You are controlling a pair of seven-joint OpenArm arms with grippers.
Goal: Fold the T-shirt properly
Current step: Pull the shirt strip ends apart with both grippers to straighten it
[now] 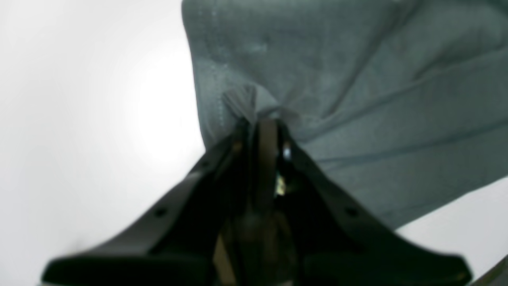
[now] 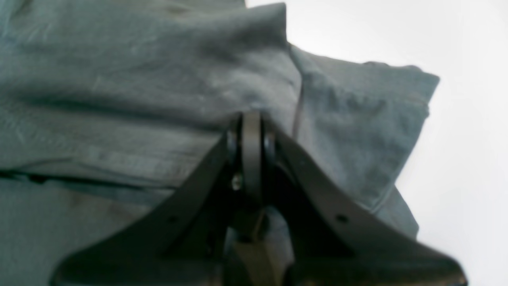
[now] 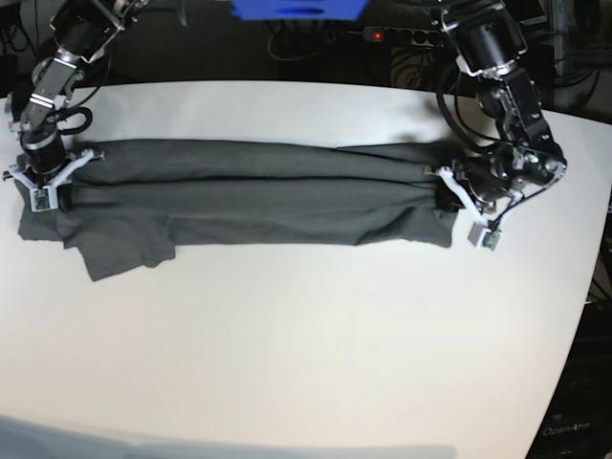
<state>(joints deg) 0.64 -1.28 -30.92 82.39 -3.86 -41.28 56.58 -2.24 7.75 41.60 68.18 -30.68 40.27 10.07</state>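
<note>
A: Where's the T-shirt [image 3: 258,196] sitting?

B: It's lying on the white counter [image 3: 316,344], stretched long across the far half, already doubled lengthwise into a band. One sleeve is sticking out toward the near side at the base view's left end.

A: Grippers?

B: Right gripper [image 2: 251,119] is clamped onto fabric at the sleeve end; wrist view is showing the jaws pressed together with cloth bunching just past the tips. Left gripper [image 1: 265,121] is doing the same at the other end, pinching a small pucker right beside the stitched hem. Both are grasping the T-shirt, neither released.

A: How's it going to handle?

B: Judging by the wrinkles and sag, it's soft, light, floppy cotton. No stiffness, so it's going to droop between the two grasps and drag on the counter if lifted low. Not fragile, not slippery looking. Layers could be sliding apart, though, since each pinch is looking shallow.

A: Best hold points?

B: The two end edges, where they're gripping now, taking all layers at once. That loose sleeve probably needs tucking before the next fold.

A: Anything in the way?

B: Counter around the shirt is looking bare. Behind the far edge there's a blue object [image 3: 296,9], a power strip [image 3: 406,35] with a red light, and cables, all off the counter and apart from the shirt. Not seeing them interfering.
</note>
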